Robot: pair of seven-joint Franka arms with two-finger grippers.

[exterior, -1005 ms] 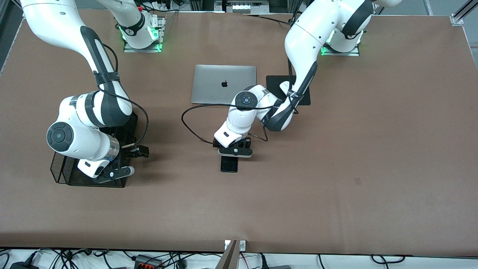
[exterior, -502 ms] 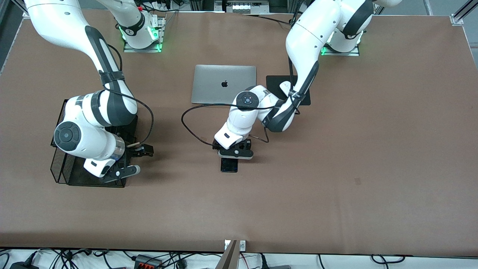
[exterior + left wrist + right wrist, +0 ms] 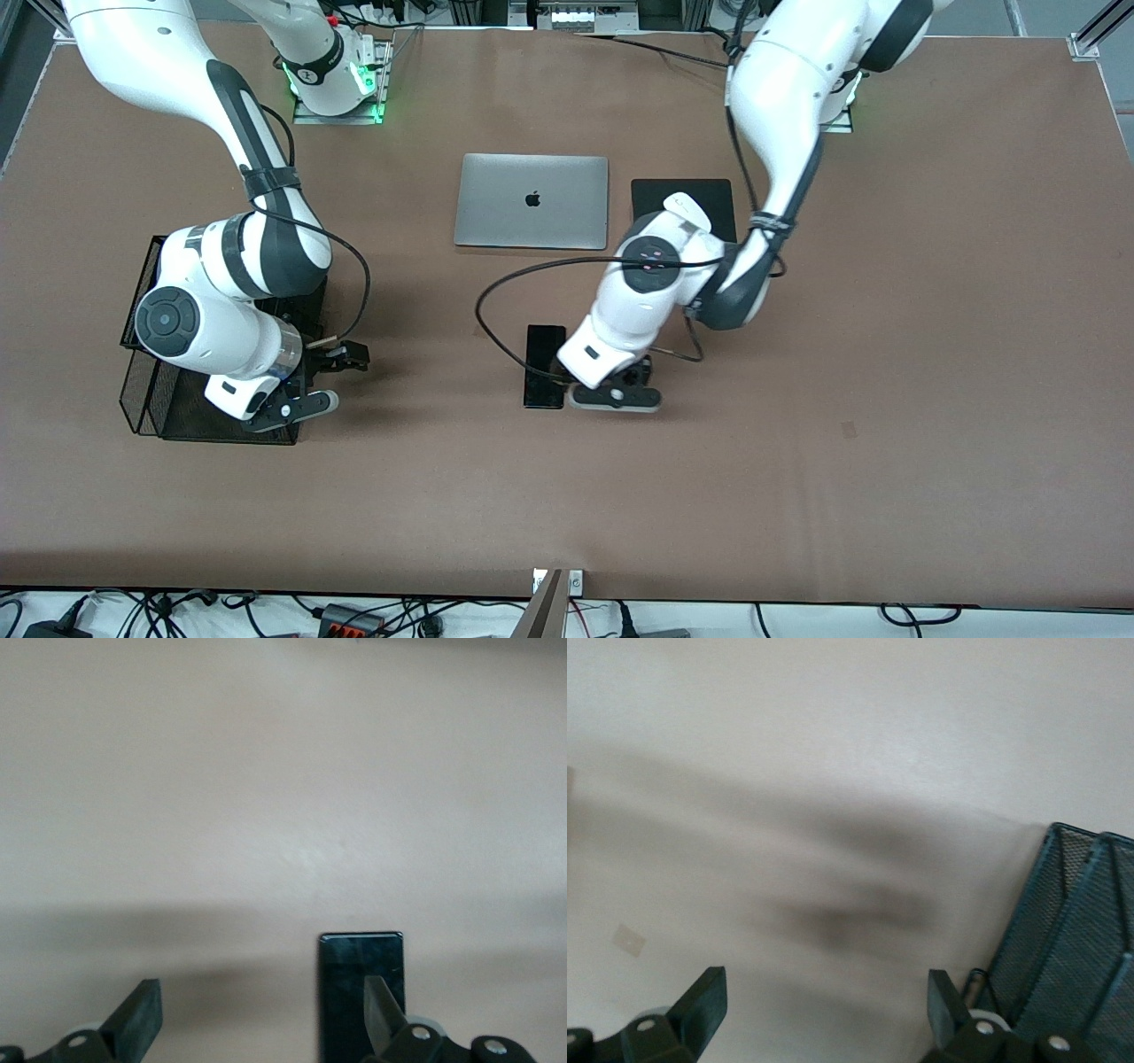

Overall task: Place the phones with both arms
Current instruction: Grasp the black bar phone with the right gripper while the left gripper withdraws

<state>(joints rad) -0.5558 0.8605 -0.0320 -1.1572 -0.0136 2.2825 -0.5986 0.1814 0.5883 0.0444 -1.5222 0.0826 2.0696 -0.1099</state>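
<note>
Black slab phone flat (table) | left gripper beside, seemingly empty

The left arm is reaching from its base toward the middle of the tabletop, elbow bent, its hand pointing down with fingers spread wide and holding nothing. The right arm is bending down at its own end, its hand also standing open (fingers empty too).
</note>
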